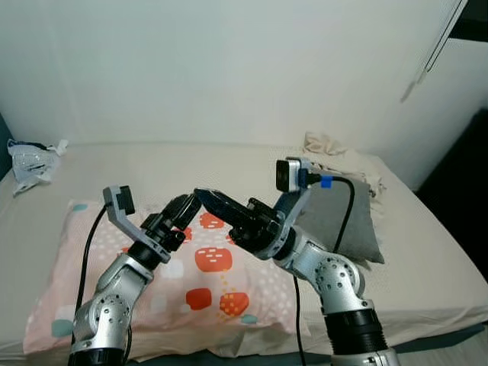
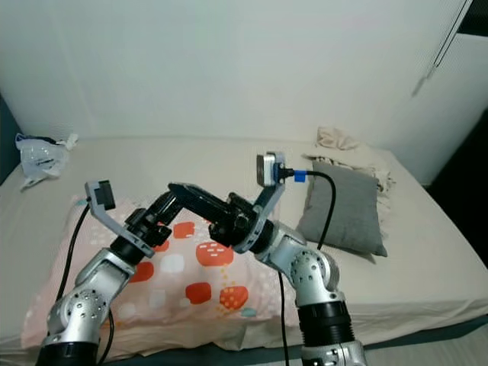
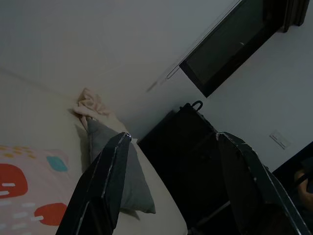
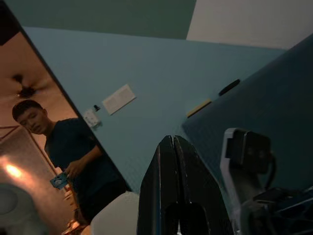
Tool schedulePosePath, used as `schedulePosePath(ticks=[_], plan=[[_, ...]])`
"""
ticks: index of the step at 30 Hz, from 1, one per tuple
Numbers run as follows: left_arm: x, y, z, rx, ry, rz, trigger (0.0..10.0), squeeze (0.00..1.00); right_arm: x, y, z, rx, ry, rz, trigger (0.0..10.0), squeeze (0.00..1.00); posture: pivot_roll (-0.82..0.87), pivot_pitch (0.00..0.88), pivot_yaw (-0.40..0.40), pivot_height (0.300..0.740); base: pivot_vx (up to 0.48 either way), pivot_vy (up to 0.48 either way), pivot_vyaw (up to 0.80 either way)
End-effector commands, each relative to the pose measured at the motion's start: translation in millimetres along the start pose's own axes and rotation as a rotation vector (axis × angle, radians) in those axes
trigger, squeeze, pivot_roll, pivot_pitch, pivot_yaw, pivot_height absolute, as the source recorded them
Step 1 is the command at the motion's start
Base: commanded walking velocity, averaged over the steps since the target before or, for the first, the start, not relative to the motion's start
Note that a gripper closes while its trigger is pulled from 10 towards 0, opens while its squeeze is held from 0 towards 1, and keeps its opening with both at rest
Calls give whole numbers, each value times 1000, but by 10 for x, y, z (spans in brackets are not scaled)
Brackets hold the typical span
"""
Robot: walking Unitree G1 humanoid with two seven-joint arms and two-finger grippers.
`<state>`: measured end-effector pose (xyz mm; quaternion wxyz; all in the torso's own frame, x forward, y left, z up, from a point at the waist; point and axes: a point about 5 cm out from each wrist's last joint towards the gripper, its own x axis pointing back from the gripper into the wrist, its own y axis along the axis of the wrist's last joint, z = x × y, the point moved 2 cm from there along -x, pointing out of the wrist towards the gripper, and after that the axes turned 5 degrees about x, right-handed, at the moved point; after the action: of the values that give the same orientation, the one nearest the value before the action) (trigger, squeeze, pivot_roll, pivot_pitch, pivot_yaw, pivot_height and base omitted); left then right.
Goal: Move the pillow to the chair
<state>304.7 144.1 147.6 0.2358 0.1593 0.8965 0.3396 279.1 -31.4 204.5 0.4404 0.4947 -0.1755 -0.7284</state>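
Left gripper [image 1: 185, 207] hovers, fingers apart, above the patterned pillow [image 1: 114, 290] lying lengthwise along the bed's [image 1: 427, 252] near left edge; right gripper [image 1: 210, 200], fingers pressed together, crosses over it. Left arm's nearer, I'd say.

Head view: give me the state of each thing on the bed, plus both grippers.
Patterned pillow: flat on the bed's near edge, not gripped.
Grey pillow: lying flat to the right, untouched.
Beige cloth: crumpled behind the grey pillow.
Plastic bag: crumpled at the bed's far left.
Left gripper: jaws open, raised over the patterned pillow, empty.
Right gripper: jaws shut, empty, crossing toward the left gripper.
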Motion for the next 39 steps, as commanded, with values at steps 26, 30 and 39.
schedulePosePath(ticks=[26,30,39], plan=[[-63,-17,-191,51,-101,1,10000,0,61,-49,-272,46,-177,32,0,0,-61,0,-117,740,0,0,0],[-64,-22,-223,65,-128,5,10000,0,210,-61,-573,61,-416,2,0,0,-65,0,-111,740,0,0,0],[-65,-9,-198,61,-119,8,10000,0,-14,172,-120,36,-87,-95,0,0,-64,0,-111,740,0,0,0]])
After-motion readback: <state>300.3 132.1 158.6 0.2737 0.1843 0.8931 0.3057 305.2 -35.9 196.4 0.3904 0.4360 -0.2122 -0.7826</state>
